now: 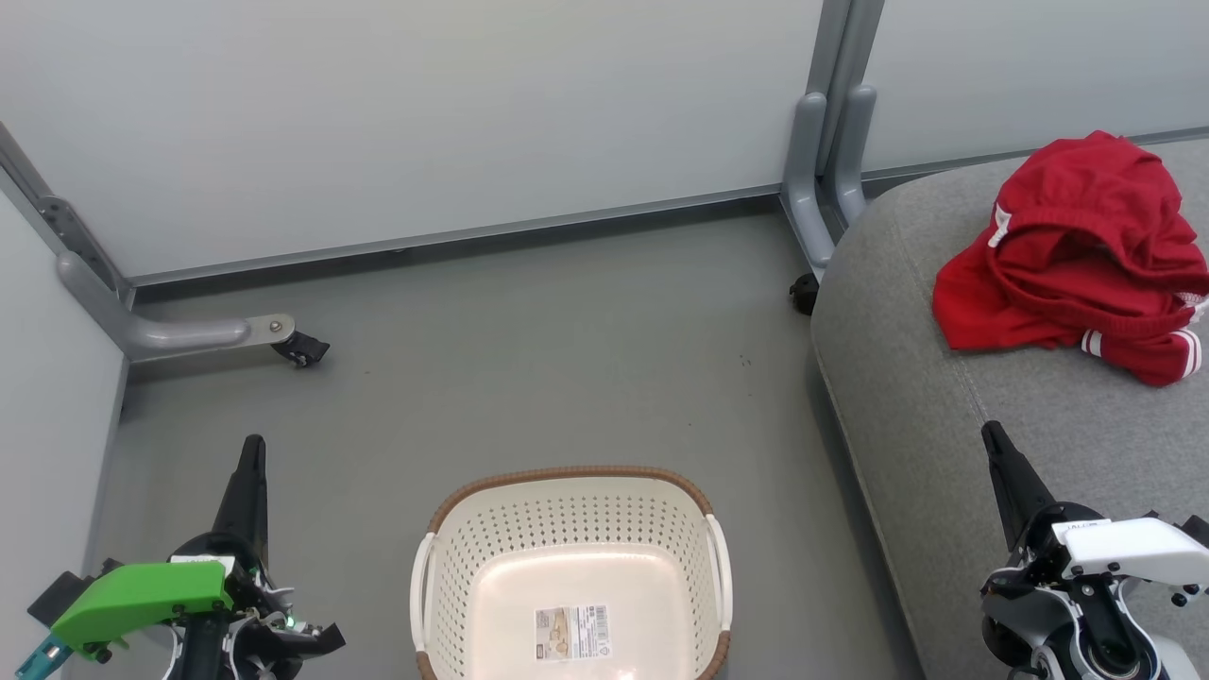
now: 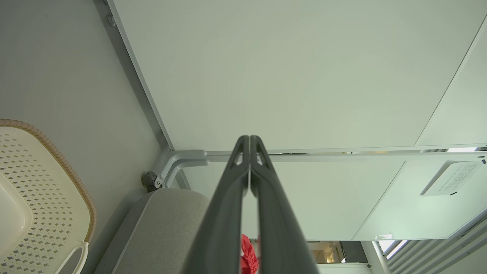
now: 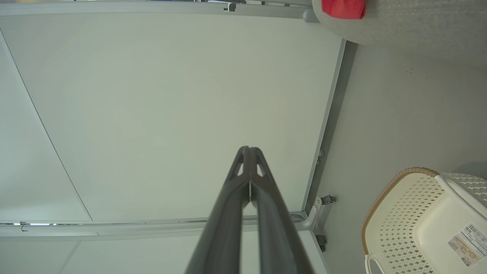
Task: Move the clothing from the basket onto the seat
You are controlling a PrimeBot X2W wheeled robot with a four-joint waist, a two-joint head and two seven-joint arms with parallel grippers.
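The red clothing [image 1: 1077, 260] lies in a crumpled heap on the grey seat [image 1: 954, 434] at the upper right, white striped trim showing at its lower edge. The cream basket [image 1: 567, 501] stands on the floor at bottom centre, with nothing in it but a label on its bottom. My left gripper [image 1: 252, 444] is shut and holds nothing, left of the basket. My right gripper [image 1: 991, 430] is shut and holds nothing, over the seat's front part, below the clothing. In the wrist views a strip of red clothing [image 2: 249, 258] [image 3: 343, 8], the basket [image 2: 49, 152] [image 3: 399, 213] and both shut grippers [image 2: 249, 137] [image 3: 249, 149] show.
Pale partition walls [image 1: 425, 123] close off the back and left. Grey partition feet with black castors [image 1: 300, 351] [image 1: 804, 293] stick out onto the grey floor [image 1: 567, 359]. Open floor lies between the basket and the back wall.
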